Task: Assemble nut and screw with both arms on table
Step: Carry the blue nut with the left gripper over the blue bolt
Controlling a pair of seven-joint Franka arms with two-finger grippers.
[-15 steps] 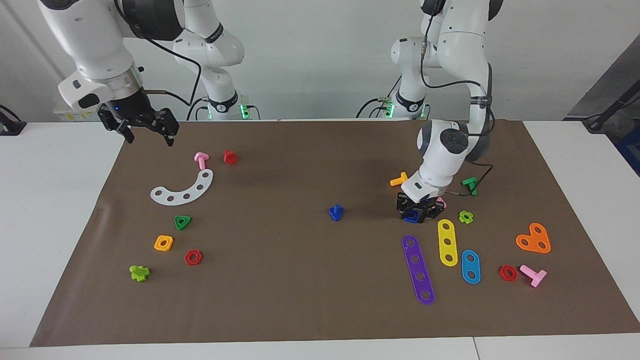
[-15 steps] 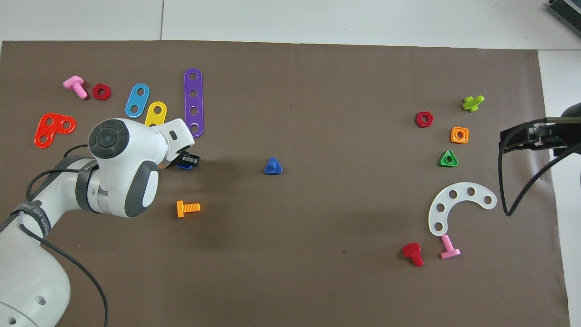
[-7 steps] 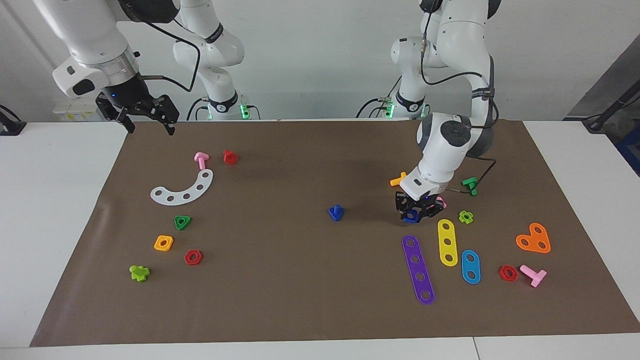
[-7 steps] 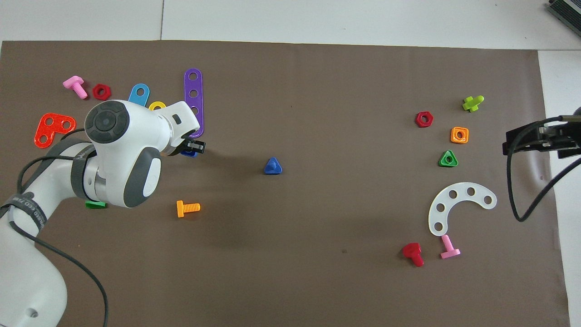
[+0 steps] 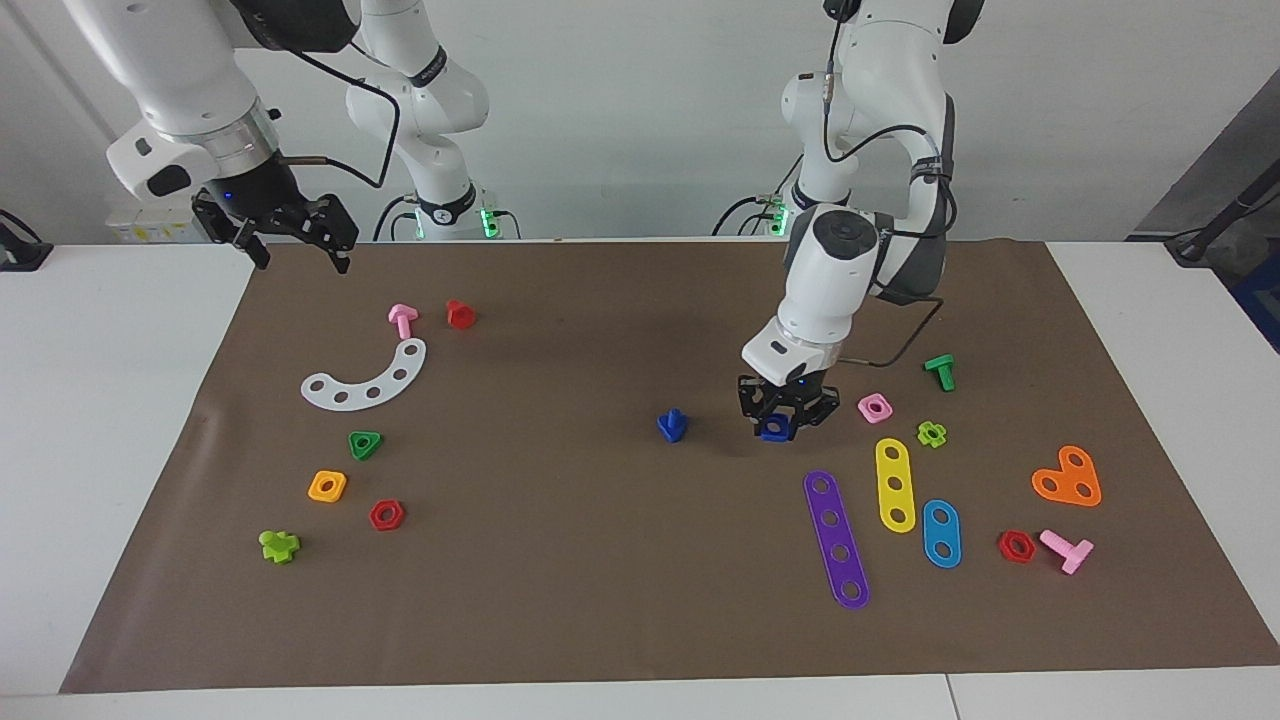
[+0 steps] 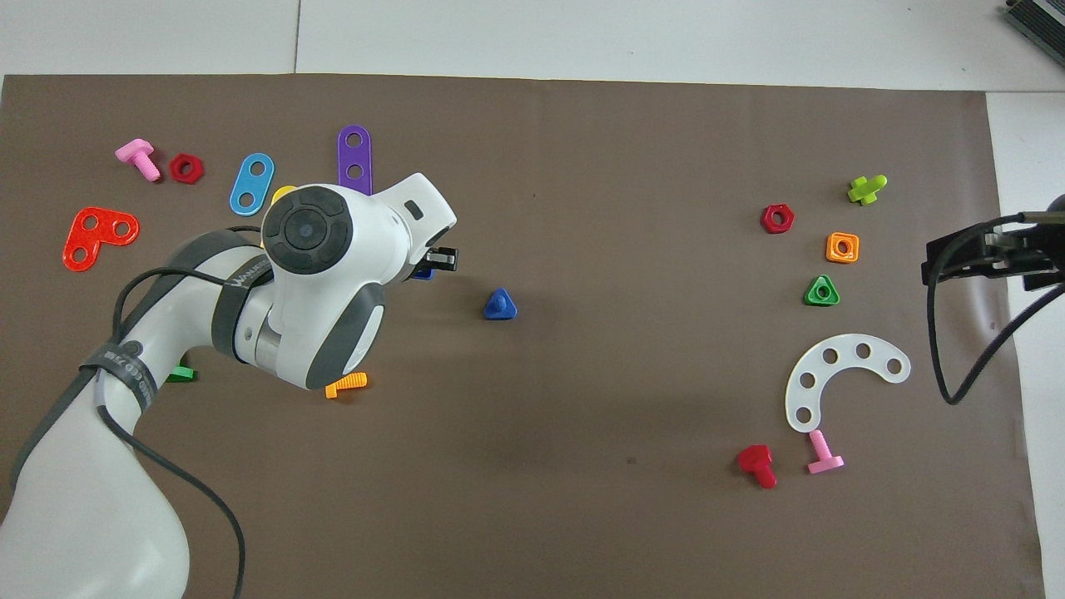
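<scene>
— Toward the right arm's end of the table [image 5: 130, 420]? 
— Right gripper [image 5: 292, 236] up in the air over the edge of the brown mat [image 5: 560, 600], fingers spread, holding nothing. Waiting there. On the mat near it: pink bolt [image 5: 402, 319], red bolt [image 5: 460, 314], white curved strip [image 5: 366, 379], green triangular nut [image 5: 365, 444].

— And mid-mat? 
— Screw [image 5: 672, 425] resting head-down on the mat, shaft up, touched by nothing.

— Toward the left arm's end? 
— Left gripper [image 5: 783, 420] just beside the screw, raised off the mat, fingers pinching the dark-blue nut [image 5: 774, 428]. Pink square nut [image 5: 875, 407] lying apart from it on the mat, then purple strip [image 5: 836, 538] and yellow strip [image 5: 895, 484] farther from the robots. In the overhead view, only a sliver of the nut [image 6: 423, 273] showing under the wrist.
</scene>
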